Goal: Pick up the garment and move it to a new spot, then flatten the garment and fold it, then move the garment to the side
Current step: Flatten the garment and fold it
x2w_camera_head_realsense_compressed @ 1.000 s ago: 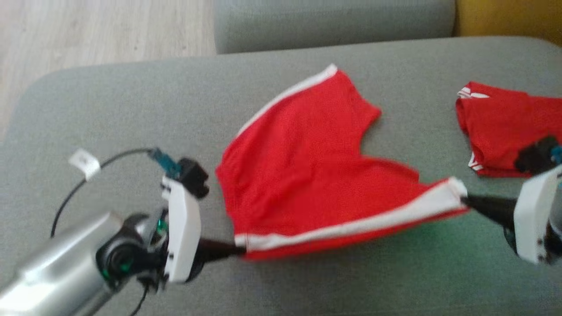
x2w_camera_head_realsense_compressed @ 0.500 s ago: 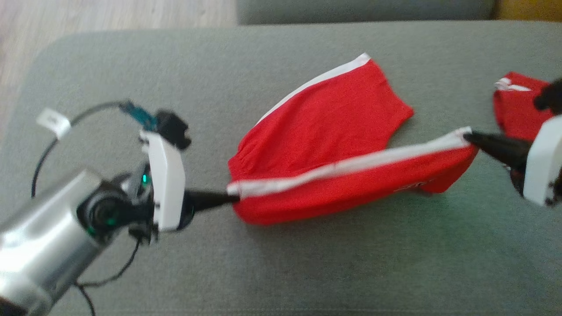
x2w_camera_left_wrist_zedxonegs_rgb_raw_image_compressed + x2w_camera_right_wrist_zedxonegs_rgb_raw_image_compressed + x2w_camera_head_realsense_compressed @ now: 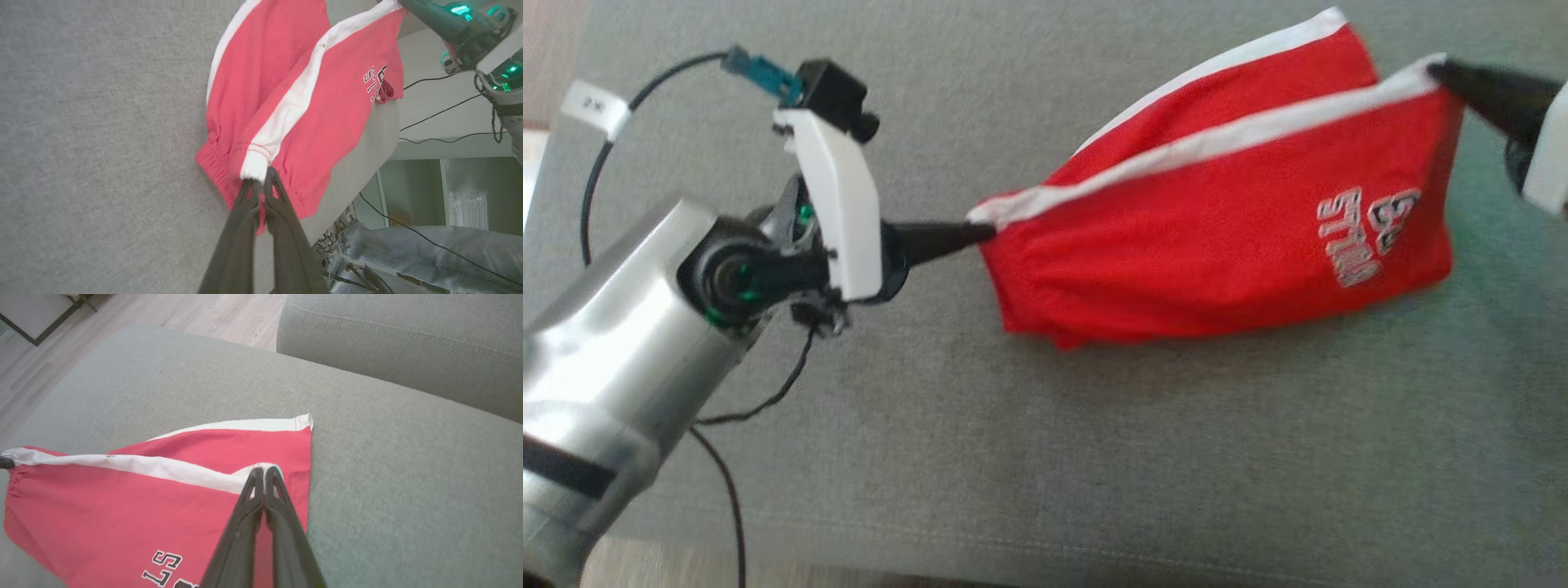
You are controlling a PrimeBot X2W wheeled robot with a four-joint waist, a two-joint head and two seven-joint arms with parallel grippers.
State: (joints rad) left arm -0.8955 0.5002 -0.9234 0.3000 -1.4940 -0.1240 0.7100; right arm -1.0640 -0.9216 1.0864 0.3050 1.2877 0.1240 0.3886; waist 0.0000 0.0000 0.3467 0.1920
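Head view shows the red garment (image 3: pixel 1217 245) (a pair of shorts with white side stripes) stretched between the two grippers over the grey sofa cushion (image 3: pixel 1094 457). The left gripper (image 3: pixel 982 233) has its dark fingers pinched together on the waistband end of the near white stripe (image 3: pixel 1217 140). The right gripper (image 3: pixel 1436 70), at the upper right edge, is clenched on the other end of that same stripe, at the leg hem. The stripe runs taut and diagonal between them.

The front panel hangs below it, with pale lettering (image 3: pixel 1364 237) near the right end. The second leg lies behind, toward the top of the view, its own white stripe along the far edge. Whether the panel's lower edge touches the cushion cannot be told — a shadow lies just beneath it. A white tag (image 3: pixel 595 106) shows beside the left wrist.

Left wrist view shows the gathered elastic waistband right at the fingertips, and a person's jeans (image 3: pixel 408 253) beyond the cushion's edge. Right wrist view shows the back cushion (image 3: pixel 408 347) and a pale wood floor (image 3: pixel 184 314) past the sofa.
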